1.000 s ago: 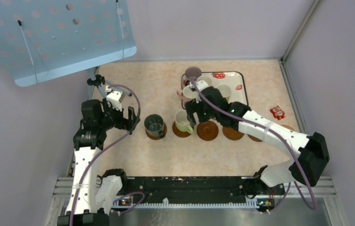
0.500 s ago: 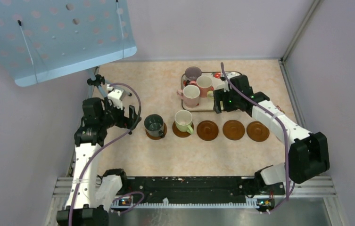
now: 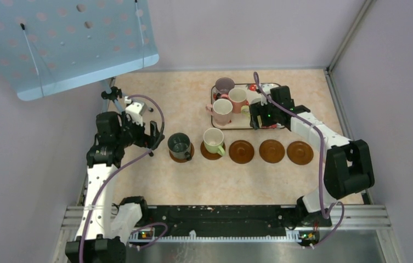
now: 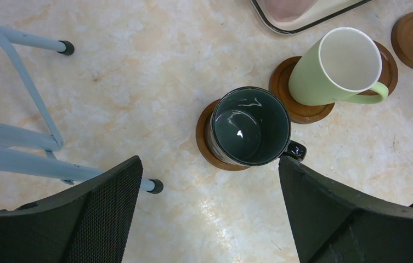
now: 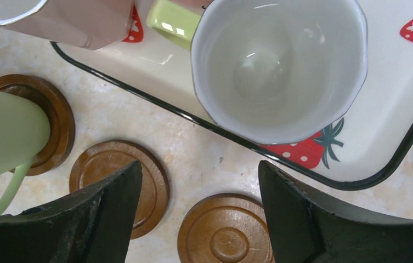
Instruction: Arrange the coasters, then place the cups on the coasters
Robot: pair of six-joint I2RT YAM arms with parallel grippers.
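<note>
Five brown coasters lie in a row. A dark grey-green cup (image 3: 179, 144) (image 4: 250, 126) stands on the leftmost, a pale green cup (image 3: 214, 139) (image 4: 333, 68) on the second. Three coasters (image 3: 241, 152) (image 3: 272, 150) (image 3: 300, 153) are bare. Two pink cups (image 3: 222, 110) (image 3: 237, 98) and a mauve cup (image 3: 225, 85) stand at the tray's left end. My right gripper (image 3: 261, 118) (image 5: 199, 167) hangs open over the tray's near rim, just short of a pale cup with a green handle (image 5: 278, 66). Left of the dark cup, my left gripper (image 3: 152, 137) (image 4: 209, 161) is open and holds nothing.
The strawberry-print tray (image 3: 283, 104) (image 5: 390, 109) sits at the back right. A blue perforated panel (image 3: 67, 44) on thin legs (image 4: 28, 93) stands at the back left, close to my left arm. Purple walls close in the table on three sides.
My right arm left the pale green cup on its coaster and swung back right to the tray's near edge. The left arm has barely shifted.
</note>
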